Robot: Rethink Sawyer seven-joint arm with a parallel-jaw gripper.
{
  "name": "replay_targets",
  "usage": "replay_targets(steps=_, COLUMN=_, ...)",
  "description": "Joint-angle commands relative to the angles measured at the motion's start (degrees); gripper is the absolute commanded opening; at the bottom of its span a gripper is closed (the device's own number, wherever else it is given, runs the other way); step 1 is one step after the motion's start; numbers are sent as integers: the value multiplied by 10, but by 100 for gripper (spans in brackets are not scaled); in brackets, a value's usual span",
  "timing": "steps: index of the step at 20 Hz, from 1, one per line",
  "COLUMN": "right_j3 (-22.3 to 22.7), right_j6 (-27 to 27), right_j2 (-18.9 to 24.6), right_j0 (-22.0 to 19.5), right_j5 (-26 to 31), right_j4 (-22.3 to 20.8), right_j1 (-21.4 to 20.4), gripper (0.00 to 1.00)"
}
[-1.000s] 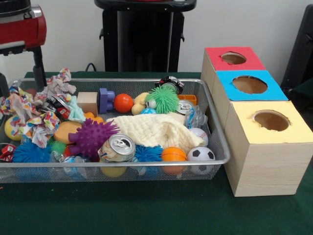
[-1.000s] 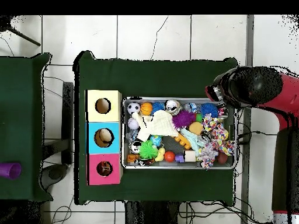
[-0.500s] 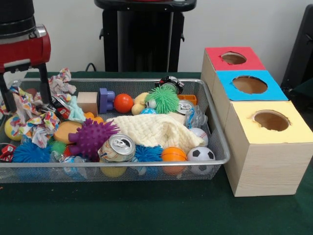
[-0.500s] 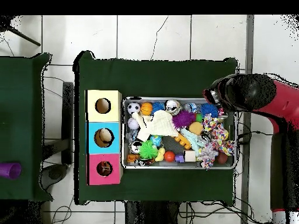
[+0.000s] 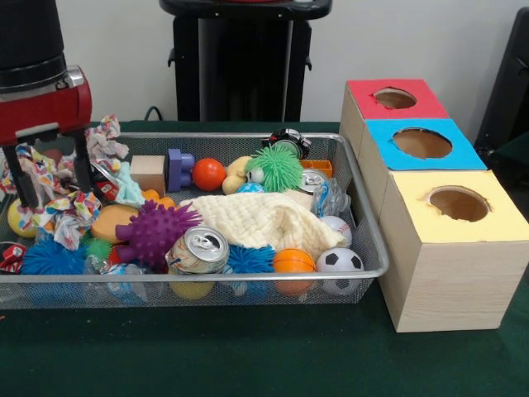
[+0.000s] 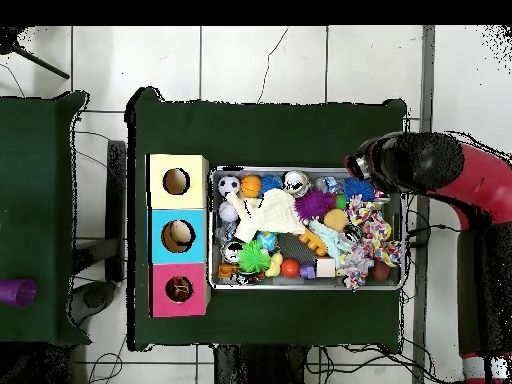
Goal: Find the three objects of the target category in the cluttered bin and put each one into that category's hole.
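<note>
Bench: you see a dark green cloth (image 5: 248, 364) covering it, with a wire-mesh bin (image 5: 364, 240) on the left and three boxes on the right.
Boxes: a yellow-topped box (image 5: 450, 248) stands nearest you, a blue-topped box (image 5: 421, 145) behind it, a red-topped box (image 5: 395, 99) farthest; each has one round hole in its top.
Bin contents: you can pick out a cream cloth (image 5: 252, 219), a purple spiky ball (image 5: 153, 231), a drink can (image 5: 198, 248), a soccer ball (image 5: 339, 262), an orange ball (image 5: 208, 174) and a green spiky ball (image 5: 274, 168).
Tool: your tool (image 5: 51, 178) hangs over the bin's far left end, its two fingers (image 5: 83, 161) spread apart and gripping nothing, tips still above the bin's contents.
Arm: your red and black arm (image 6: 440, 170) reaches over that same end of the bin.
</note>
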Motion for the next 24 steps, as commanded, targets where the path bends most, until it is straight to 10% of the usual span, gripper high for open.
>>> replay_targets(steps=1, right_j3=93, right_j6=79, right_j2=-17, right_j0=-13, right_j5=-21, right_j4=16, right_j1=1, gripper=100)
replay_targets(steps=24, right_j3=39, right_j6=35, right_j2=3, right_j0=-33, right_j5=-57, right_j4=16, right_j1=123, gripper=100)
